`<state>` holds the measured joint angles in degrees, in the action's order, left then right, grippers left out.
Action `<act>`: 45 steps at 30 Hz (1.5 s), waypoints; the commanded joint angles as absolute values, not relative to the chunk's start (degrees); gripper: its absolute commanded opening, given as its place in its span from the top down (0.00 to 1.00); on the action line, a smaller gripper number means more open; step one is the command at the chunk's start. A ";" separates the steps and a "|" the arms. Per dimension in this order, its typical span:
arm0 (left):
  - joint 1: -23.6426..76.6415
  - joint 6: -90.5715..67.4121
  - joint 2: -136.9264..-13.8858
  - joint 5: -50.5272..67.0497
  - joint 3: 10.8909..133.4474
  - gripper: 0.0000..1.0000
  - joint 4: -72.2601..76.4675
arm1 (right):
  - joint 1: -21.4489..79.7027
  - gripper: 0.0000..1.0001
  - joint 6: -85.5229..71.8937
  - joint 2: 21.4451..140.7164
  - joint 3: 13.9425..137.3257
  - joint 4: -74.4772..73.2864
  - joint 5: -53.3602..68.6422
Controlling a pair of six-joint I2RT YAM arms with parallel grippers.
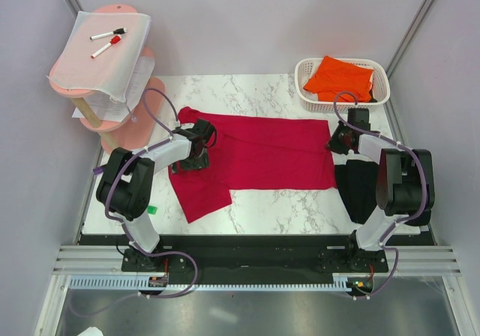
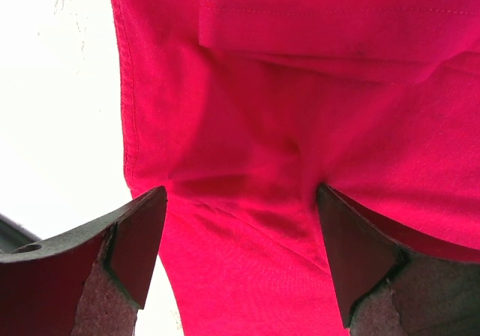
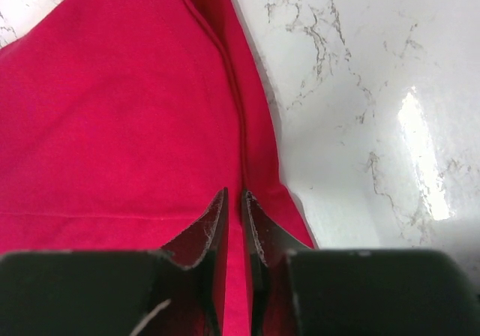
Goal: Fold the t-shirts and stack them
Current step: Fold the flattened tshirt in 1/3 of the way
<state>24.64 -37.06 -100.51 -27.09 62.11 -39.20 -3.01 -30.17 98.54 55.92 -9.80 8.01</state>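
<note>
Although the overhead view shows us the red t-shirt (image 1: 259, 156) spread across the middle of the table (image 1: 277, 205), only the wrist cameras reveal the fingers up close. The left gripper (image 2: 240, 201) stands spread wide over the shirt's 9 o'clock end, and the right gripper (image 3: 234, 201) pinches its hem at 3 o'clock. The orange t-shirt (image 1: 339, 77) fills the basket (image 1: 302, 88) at 1 o'clock. The black t-shirt (image 1: 358, 190), at 4 o'clock, lies partly hidden behind the right arm (image 1: 401, 178).

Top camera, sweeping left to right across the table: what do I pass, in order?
pink stand → left tool → red t-shirt → right tool → black t-shirt
</note>
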 commanded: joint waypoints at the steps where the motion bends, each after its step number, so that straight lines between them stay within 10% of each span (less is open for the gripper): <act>1: 25.31 -36.74 -103.98 -26.02 60.64 0.12 -41.40 | -2.99 0.82 -29.97 101.33 55.98 -6.86 8.88; 7: 25.31 -36.83 -103.89 -26.10 60.56 0.12 -41.48 | -2.99 1.00 -29.88 100.20 55.72 -5.54 7.21; 45: 25.14 -37.44 -104.41 -26.89 61.26 0.11 -43.07 | -4.04 1.00 -29.88 100.38 64.61 3.93 6.23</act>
<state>24.95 -37.08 -101.06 -27.92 62.83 -40.10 -3.62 -30.26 104.07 65.06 -3.55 3.38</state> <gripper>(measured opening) 0.887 0.007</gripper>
